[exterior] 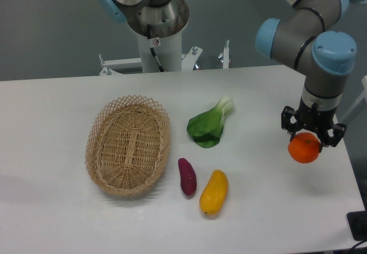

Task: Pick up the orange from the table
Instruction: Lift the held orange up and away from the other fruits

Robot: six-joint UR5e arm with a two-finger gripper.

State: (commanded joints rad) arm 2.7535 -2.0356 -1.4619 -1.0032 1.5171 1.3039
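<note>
Gripper [312, 136]: fingers are clamping the orange [304, 149] from above.
Orange: hanging over the table, short of its right edge, apparently lifted clear.
Advice: grip should be staying firm, lift going straight up, without jerking.
</note>
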